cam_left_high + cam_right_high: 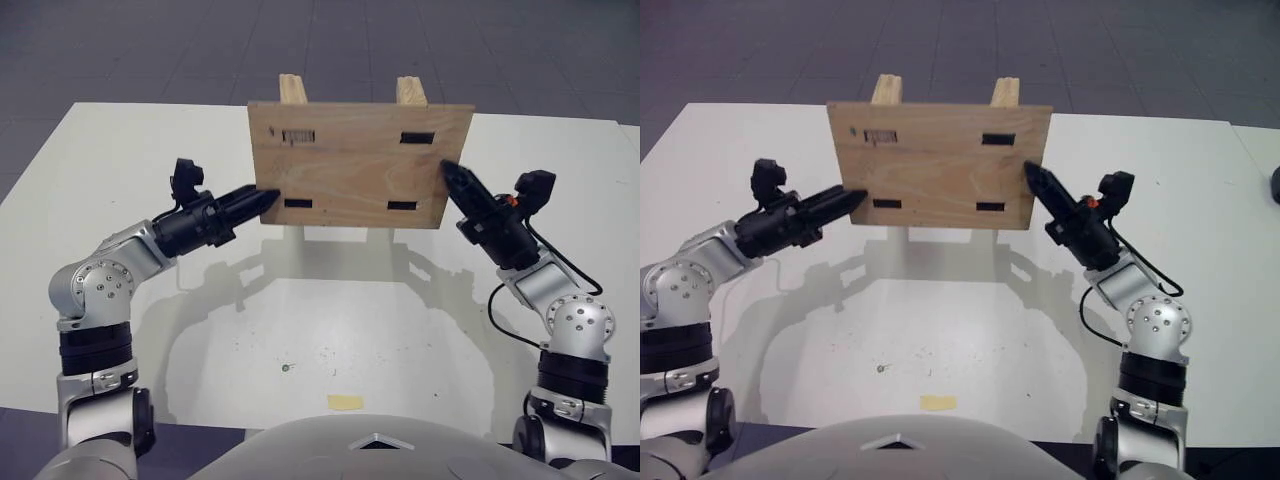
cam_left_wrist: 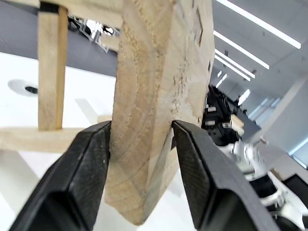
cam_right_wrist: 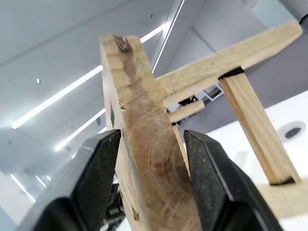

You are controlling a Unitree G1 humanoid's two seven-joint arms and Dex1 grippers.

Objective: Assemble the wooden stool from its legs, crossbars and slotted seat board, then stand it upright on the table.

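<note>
Left tool clamps seat board edge; right tool clamps opposite edge.

The seat board stands on edge between my two pincers, over the surface. My left pincer clamps its left edge, my right pincer its right edge. The legs stick out behind the board, beyond both pincers.
</note>
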